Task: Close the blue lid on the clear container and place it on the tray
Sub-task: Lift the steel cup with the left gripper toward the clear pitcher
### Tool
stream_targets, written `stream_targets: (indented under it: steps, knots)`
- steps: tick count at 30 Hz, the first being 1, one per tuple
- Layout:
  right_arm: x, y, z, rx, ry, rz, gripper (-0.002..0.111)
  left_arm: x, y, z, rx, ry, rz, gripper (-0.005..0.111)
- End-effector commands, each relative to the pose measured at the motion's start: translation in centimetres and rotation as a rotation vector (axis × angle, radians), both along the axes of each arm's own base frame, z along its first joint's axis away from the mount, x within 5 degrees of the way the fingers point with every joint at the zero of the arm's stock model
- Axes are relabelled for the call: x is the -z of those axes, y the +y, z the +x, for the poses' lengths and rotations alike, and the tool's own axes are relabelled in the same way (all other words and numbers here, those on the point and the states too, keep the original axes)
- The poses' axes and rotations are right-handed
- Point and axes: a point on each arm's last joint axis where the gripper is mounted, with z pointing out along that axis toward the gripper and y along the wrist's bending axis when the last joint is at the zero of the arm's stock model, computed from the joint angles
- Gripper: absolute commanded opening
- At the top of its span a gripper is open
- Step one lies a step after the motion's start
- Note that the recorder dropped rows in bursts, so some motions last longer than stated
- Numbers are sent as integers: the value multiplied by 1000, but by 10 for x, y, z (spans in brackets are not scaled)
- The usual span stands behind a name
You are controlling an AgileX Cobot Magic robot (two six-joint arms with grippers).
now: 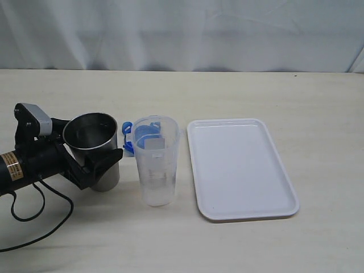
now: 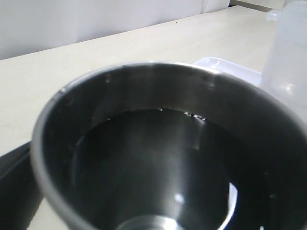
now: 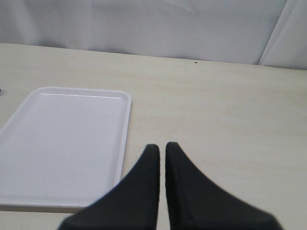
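Note:
The clear container (image 1: pixel 155 162) stands upright and uncovered in the middle of the table. The blue lid (image 1: pixel 149 132) is behind it, seen mostly through its wall, with flaps sticking out on the left. The white tray (image 1: pixel 242 168) lies flat just to the right of the container. My left gripper (image 1: pixel 101 149) has its jaws wide on either side of a steel cup (image 1: pixel 94 149), which stands on the table left of the container. The cup fills the left wrist view. My right gripper (image 3: pixel 162 146) is shut on nothing, over bare table beside the tray (image 3: pixel 67 143), and out of the exterior view.
The steel cup (image 2: pixel 153 158) holds some liquid. Beyond its rim the left wrist view shows the container (image 2: pixel 288 57) and a corner of the tray (image 2: pixel 216 64). A black cable (image 1: pixel 40 219) loops on the table under the left arm. A white curtain closes the far side.

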Motion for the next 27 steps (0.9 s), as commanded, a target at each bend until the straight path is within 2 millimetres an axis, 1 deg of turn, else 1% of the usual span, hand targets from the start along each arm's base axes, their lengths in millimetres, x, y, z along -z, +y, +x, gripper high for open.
stream_targets:
  steps: [1, 14, 16, 18, 24, 27]
  knots:
    - [0, 0, 0, 2, -3, 8, 4, -1, -1, 1, 2, -4, -11, 105]
    - [0, 0, 0, 2, -3, 8, 4, -1, -1, 1, 4, -4, -11, 105]
    - [0, 0, 0, 2, -3, 8, 4, -1, -1, 1, 6, -4, -10, 103]
    - [0, 0, 0, 2, -3, 8, 4, -1, -1, 1, 6, -4, -10, 96]
    - [0, 0, 0, 2, -3, 8, 4, -1, -3, -1, 34, -5, -6, 61]
    - [0, 0, 0, 2, -3, 8, 4, 0, -4, -2, 58, -5, -3, 47]
